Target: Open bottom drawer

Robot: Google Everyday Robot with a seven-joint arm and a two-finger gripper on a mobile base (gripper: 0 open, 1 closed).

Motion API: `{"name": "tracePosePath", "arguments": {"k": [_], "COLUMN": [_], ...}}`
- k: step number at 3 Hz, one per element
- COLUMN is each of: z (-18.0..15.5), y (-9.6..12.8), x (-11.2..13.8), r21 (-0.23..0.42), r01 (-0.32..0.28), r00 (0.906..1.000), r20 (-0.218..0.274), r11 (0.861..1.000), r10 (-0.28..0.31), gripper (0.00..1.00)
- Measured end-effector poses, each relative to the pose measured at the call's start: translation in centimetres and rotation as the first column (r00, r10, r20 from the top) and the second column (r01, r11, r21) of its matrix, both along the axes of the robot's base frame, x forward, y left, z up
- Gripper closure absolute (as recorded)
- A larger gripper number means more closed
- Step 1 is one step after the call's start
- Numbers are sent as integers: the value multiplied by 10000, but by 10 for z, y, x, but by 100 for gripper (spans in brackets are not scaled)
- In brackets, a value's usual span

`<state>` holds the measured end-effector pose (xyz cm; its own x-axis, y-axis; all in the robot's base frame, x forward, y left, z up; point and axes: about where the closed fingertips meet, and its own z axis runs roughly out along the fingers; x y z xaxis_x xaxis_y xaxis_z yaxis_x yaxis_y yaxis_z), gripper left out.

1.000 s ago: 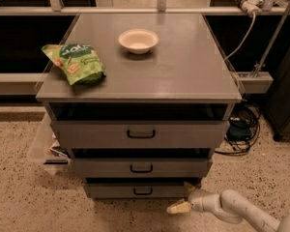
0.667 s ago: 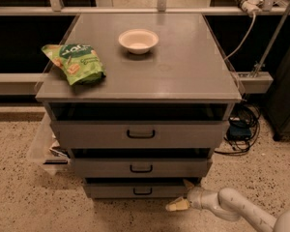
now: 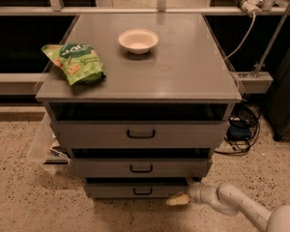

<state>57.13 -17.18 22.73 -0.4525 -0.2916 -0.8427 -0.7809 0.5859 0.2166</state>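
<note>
The bottom drawer [image 3: 135, 189] is the narrowest grey front at the foot of the cabinet, with a small black loop handle [image 3: 142, 191]. It stands almost flush under the middle drawer [image 3: 141, 167]. My gripper [image 3: 176, 200] is low by the floor, just right of the bottom drawer's front and right of its handle, pointing left. My white arm [image 3: 237, 207] runs off to the lower right.
The top drawer [image 3: 140, 134] is the widest front. On the cabinet top [image 3: 183, 66] lie a green snack bag [image 3: 75, 63] and a white bowl [image 3: 138, 40]. A clear bin [image 3: 46, 146] stands at the cabinet's left, cables [image 3: 241, 127] at its right. Speckled floor lies in front.
My gripper has edged slightly left along the floor toward the bottom drawer's front. The drawers have not moved.
</note>
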Motion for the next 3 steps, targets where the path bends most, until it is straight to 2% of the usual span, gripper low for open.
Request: {"name": "tracePosePath", "arguments": {"k": [3], "z": [-14], "y": [12], "x": [-4], "r21": [42], "r01": [-163], "r00": [9986], "r20": [-503], "r11": [9999], "r10": [165], "gripper": [0]}}
